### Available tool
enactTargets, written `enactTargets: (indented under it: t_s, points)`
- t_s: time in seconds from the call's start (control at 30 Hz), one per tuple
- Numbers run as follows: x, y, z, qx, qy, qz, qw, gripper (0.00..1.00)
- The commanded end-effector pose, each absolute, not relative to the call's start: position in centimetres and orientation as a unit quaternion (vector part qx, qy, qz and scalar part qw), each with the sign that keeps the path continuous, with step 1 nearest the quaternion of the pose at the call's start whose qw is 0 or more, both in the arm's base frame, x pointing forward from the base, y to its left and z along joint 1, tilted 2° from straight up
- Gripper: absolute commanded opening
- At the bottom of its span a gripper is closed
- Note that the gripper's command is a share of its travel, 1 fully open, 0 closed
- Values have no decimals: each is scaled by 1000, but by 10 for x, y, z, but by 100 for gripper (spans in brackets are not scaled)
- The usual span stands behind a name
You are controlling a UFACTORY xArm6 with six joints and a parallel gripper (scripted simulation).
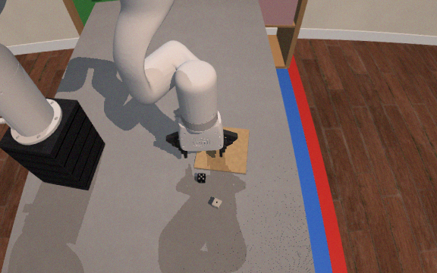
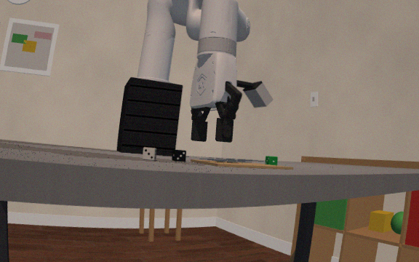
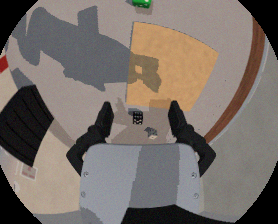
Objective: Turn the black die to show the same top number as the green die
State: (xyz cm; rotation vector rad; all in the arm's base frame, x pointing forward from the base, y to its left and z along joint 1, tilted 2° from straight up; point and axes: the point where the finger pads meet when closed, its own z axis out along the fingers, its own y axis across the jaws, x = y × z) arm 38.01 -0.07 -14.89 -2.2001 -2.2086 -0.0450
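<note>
The black die (image 1: 201, 177) (image 2: 179, 156) lies flat on the grey table, just off the near left corner of the tan mat (image 1: 237, 159) (image 2: 241, 164) (image 3: 183, 56). In the wrist view it shows small and dark between the fingers. The green die (image 2: 271, 160) lies on the table beyond the mat's far edge; the arm hides it in the top view. My gripper (image 1: 203, 154) (image 2: 212, 135) (image 3: 140, 107) is open and empty. It hangs well above the mat's near left edge, a little behind the black die.
A white die (image 1: 215, 202) (image 2: 149, 153) lies on the table near the black die, farther from the mat. The arm's black base block (image 1: 63, 152) (image 2: 149, 116) stands at the left. A wooden shelf unit (image 1: 284, 38) (image 2: 358, 218) stands beside the table's far end.
</note>
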Motion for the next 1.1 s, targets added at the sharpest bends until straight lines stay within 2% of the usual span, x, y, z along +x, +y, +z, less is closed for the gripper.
enactTargets:
  t_s: [0.0,0.63,1.07]
  points:
    - [384,35,-147,-706,-708,-14,10,100]
    - [392,152,-143,-706,-708,-14,10,100]
    - [393,170,-142,-706,-708,-14,10,100]
